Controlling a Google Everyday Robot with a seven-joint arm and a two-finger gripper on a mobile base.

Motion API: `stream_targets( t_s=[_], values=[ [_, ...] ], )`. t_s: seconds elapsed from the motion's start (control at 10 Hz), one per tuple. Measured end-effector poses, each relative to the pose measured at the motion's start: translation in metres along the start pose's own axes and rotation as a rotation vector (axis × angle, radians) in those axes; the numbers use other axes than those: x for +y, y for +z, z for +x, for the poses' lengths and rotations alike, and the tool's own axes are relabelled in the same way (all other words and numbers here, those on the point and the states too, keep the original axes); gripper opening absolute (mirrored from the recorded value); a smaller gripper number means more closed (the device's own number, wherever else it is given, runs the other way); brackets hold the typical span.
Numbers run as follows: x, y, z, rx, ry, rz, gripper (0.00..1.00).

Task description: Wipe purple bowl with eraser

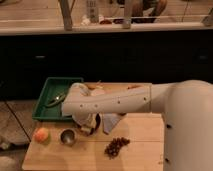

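The purple bowl (95, 121) is a dark, glossy round bowl on the wooden table, just below my white arm, which partly covers it. My gripper (84, 125) hangs down from the arm's end at the bowl's left rim. A small pale cream block, the eraser (87, 130), shows at the gripper's tip against the bowl's front-left edge. I cannot make out whether it is held.
A green tray (50, 100) lies at the table's back left. A steel cup (67, 136) and an orange fruit (41, 134) sit at the front left. A grey cloth (113, 123) lies right of the bowl, with dark grapes (116, 146) in front of it.
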Motion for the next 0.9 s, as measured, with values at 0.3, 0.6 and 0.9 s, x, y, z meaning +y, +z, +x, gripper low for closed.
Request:
stream_targets(
  t_s=[0.3, 0.6, 0.9],
  values=[
    [0.001, 0.004, 0.027, 0.004, 0.035, -0.011, 0.04],
    [-0.022, 0.002, 0.033, -0.01, -0.005, 0.004, 0.04],
    [-0.024, 0.002, 0.035, -0.021, -0.018, 0.009, 0.04]
  ],
)
